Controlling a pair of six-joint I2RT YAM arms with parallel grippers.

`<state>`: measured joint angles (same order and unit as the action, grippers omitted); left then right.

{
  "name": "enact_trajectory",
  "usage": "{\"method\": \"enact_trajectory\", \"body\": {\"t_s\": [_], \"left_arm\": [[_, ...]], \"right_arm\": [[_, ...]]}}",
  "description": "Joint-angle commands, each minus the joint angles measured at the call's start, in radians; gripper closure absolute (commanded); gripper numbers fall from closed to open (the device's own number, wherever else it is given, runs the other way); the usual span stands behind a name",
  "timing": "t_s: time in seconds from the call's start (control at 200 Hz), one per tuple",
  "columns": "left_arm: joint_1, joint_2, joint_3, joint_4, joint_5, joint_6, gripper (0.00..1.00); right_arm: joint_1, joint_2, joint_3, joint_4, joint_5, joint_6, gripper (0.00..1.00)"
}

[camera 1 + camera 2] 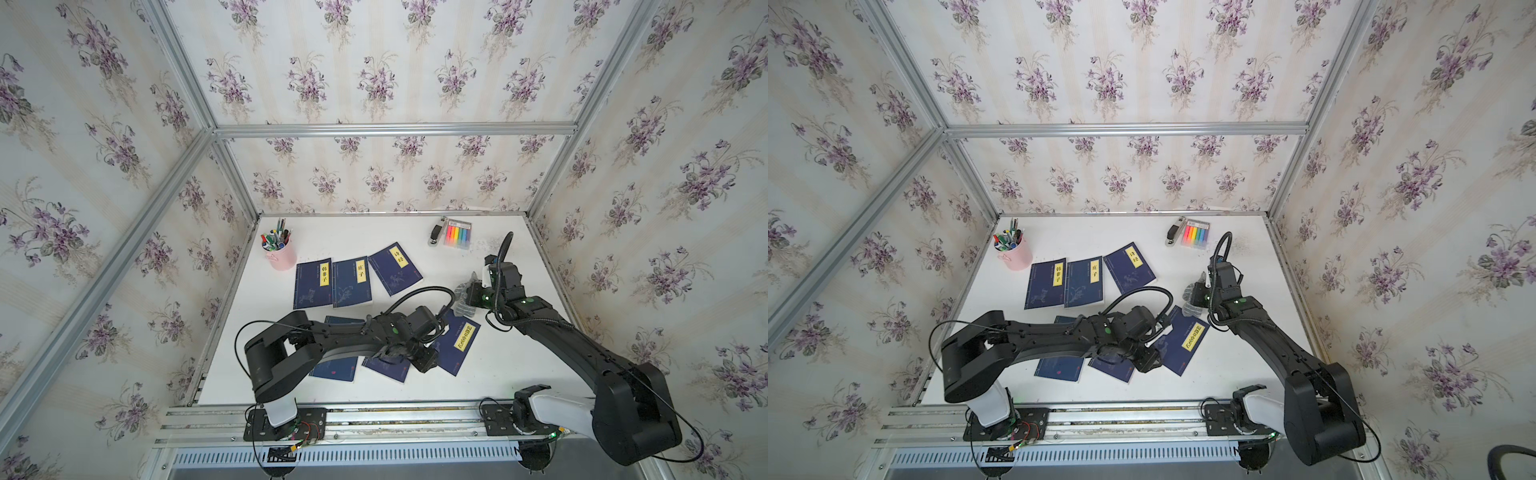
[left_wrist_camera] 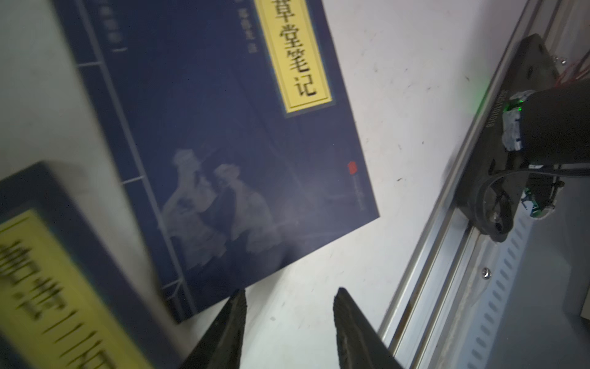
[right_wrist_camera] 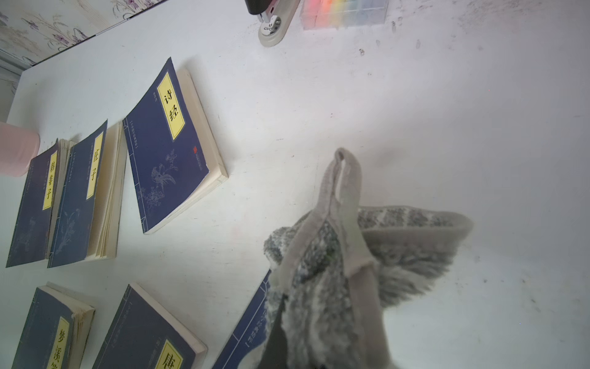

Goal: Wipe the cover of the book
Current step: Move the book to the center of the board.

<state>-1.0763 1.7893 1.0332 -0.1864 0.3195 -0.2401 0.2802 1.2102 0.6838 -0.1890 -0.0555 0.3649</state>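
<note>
Clearly, left claw [image 2: 291, 292] spread beside book [image 2: 239, 143] "草堂笔记"; right claw [image 1: 471, 291] pinches cloth [image 3: 335, 271].

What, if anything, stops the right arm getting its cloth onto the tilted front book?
Likely yes. The right gripper holds the cloth at the far corner of the tilted book, most of its cover bare. Only the left gripper, open at the near edge, might crowd a full sweep.

The book [image 2: 223, 134] is navy with a yellow label [image 2: 292, 52], the cloth [image 3: 335, 287] speckled grey.
</note>
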Motion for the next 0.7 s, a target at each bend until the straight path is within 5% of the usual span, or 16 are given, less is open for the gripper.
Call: {"method": "enact_trajectory", "body": {"t_s": [0.0, 0.33, 0.694], "left_arm": [[-0.007, 0.056, 0.026, 0.091, 0.070, 0.014, 0.60], [-0.012, 0.116, 0.055, 0.117, 0.157, 0.008, 0.80], [-0.020, 0.000, -0.018, 0.031, 0.229, 0.080, 0.82]], "right_arm": [[-0.004, -0.020, -0.001, -0.010, 0.055, 0.005, 1.00], [-0.012, -0.060, -0.012, -0.016, 0.082, 0.005, 1.00], [-0.017, -0.049, -0.022, 0.009, 0.070, 0.000, 1.00]]}}
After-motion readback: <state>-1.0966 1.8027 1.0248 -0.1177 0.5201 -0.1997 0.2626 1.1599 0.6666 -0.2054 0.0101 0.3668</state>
